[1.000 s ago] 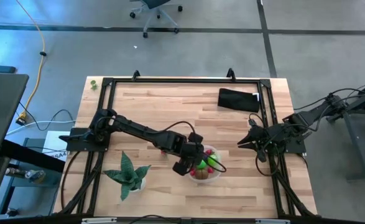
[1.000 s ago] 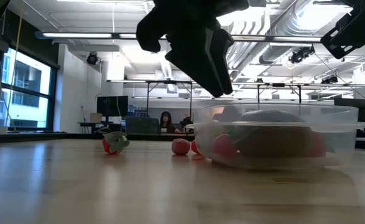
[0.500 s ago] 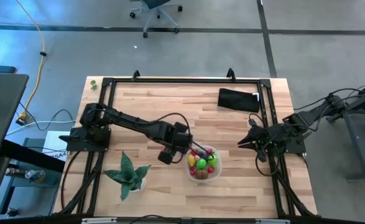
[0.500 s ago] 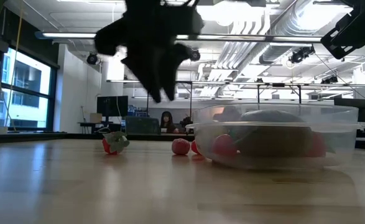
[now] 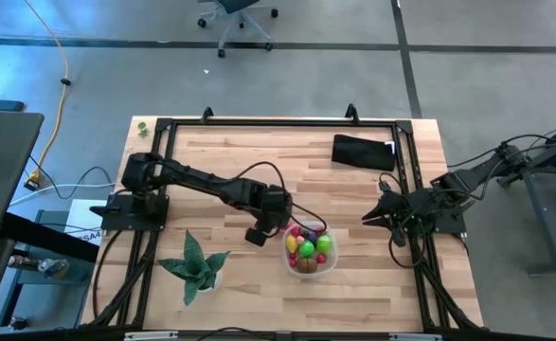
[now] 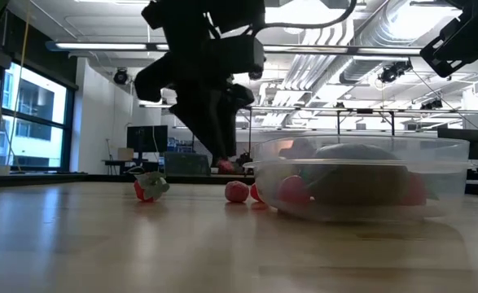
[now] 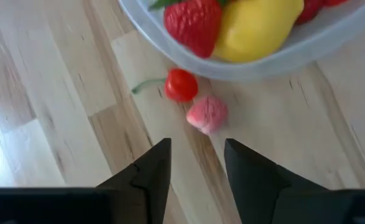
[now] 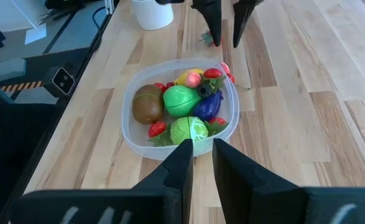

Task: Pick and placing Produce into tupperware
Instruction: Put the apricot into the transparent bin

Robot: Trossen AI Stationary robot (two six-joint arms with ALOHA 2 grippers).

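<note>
High view: the left gripper [image 5: 261, 230] hangs over the wood just left of the tupperware [image 5: 296, 270], which sits near the front middle of the table. It looks like the reach stage of one more pick, aimed at the small pieces left outside the container. The bowl is already well filled with produce in yellow, bright green, red and brown. The right gripper [image 5: 370, 220] waits at the right side of the table, well apart from the bowl. The potted plant [image 5: 198, 261] stands at the near left, and the black pouch [image 5: 364, 152] lies at the far right.

Low view: a pink ball [image 6: 237, 191] and a red-and-green piece [image 6: 149, 186] lie on the table left of the container; the left arm's dark bulk hangs above them.

Left wrist view: the fingers [image 7: 151, 168] stand part-open with nothing between them. Just ahead lie the pink ball and a cherry [image 7: 181, 84], almost touching each other, hard by the bowl's wall; a strawberry [image 7: 193, 23] and a lemon [image 7: 257, 28] lie inside. The next move calls for dropping over one piece only, probably the pink one, without nudging the cherry or the rim.

Right wrist view: the right fingers [image 8: 181, 160] stand narrowly apart and empty. The bowl also holds a brown piece [image 8: 147, 104], two green ones and a purple one.
</note>
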